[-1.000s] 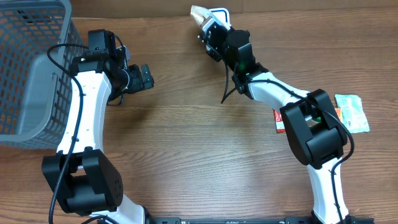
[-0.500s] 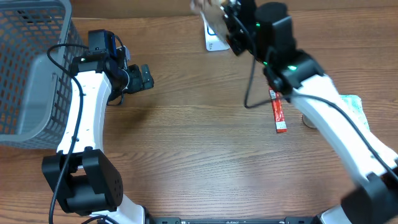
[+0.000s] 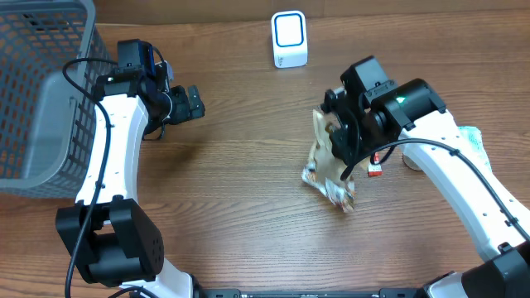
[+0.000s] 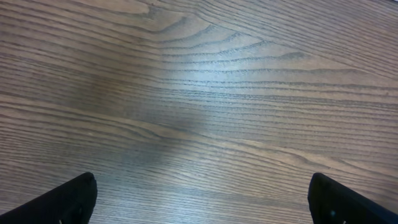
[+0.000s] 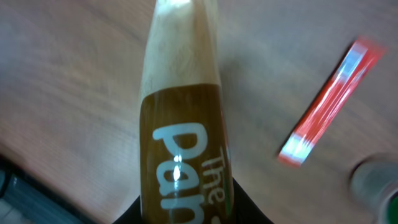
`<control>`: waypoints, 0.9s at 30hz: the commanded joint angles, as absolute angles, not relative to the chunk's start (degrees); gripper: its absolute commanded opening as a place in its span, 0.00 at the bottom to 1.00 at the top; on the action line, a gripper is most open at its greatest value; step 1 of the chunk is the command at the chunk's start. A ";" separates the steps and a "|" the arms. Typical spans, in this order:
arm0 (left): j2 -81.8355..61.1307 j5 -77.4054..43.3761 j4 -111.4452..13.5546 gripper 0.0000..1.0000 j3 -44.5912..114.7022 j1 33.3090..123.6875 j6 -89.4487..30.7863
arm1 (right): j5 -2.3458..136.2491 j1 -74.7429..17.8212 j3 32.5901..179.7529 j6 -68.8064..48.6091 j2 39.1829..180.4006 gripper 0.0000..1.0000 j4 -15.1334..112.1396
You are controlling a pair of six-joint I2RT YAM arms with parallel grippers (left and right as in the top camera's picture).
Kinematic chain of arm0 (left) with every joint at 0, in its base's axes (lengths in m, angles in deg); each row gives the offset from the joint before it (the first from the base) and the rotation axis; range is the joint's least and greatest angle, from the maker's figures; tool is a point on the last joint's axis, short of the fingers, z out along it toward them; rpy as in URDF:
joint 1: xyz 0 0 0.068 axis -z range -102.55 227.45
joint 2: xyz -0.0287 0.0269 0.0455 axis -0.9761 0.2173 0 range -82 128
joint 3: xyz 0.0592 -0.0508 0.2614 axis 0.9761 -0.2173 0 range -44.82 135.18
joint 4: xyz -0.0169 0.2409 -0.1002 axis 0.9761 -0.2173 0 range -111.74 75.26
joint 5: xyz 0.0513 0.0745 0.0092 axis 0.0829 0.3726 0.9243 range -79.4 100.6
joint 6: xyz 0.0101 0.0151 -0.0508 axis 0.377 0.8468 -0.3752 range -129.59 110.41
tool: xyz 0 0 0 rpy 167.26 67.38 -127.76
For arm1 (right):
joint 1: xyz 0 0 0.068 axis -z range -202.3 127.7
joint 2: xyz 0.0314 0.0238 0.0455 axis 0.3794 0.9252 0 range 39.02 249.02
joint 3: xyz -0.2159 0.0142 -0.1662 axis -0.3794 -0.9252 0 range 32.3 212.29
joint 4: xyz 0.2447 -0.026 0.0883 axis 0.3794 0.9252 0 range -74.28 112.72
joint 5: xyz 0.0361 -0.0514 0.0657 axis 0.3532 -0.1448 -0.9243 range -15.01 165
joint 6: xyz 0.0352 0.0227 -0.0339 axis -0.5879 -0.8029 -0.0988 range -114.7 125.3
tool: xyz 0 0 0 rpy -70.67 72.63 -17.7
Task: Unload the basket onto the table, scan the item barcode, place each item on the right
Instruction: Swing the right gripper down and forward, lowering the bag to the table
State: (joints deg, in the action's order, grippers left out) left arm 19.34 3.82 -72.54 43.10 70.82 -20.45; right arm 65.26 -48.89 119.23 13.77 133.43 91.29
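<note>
- Overhead: my left gripper [image 3: 197, 103] hangs near the basket [image 3: 33, 99], fingers spread wide, holding nothing.
- Scanner [image 3: 289, 39] stands at the far edge.
- My right gripper [image 3: 342, 136] pinches the packet [image 3: 330, 170] over the table [image 3: 248, 232], beside a red stick [image 5: 329, 102].

Your overhead view was bright, evenly lit and mostly sharp, with only soft shadows lying on the counter [image 3: 248, 232]. Your left wrist camera caught a pale sheen across the wood grain, dimmer toward the left. Your right wrist picture was soft: the packet [image 5: 180, 137] sat too close for focus, glare spotted its lettering, and the red stick [image 5: 326, 102] was smeared.
</note>
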 commanded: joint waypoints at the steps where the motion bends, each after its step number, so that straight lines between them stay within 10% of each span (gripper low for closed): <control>1: 18.27 3.97 -72.56 1.00 44.28 71.10 -21.41 | 64.19 -48.34 115.82 12.59 133.06 0.04 92.14; 25: 18.27 3.97 -72.54 1.00 44.28 71.06 -21.41 | 72.19 -47.92 109.00 12.57 133.06 0.04 87.79; 26: 18.29 3.97 -72.56 1.00 44.28 71.06 -21.41 | 73.00 -47.92 109.00 12.55 133.06 0.17 87.77; 27: 18.27 3.97 -72.54 1.00 44.28 71.06 -21.41 | 73.43 -47.92 109.00 12.55 133.06 0.52 87.73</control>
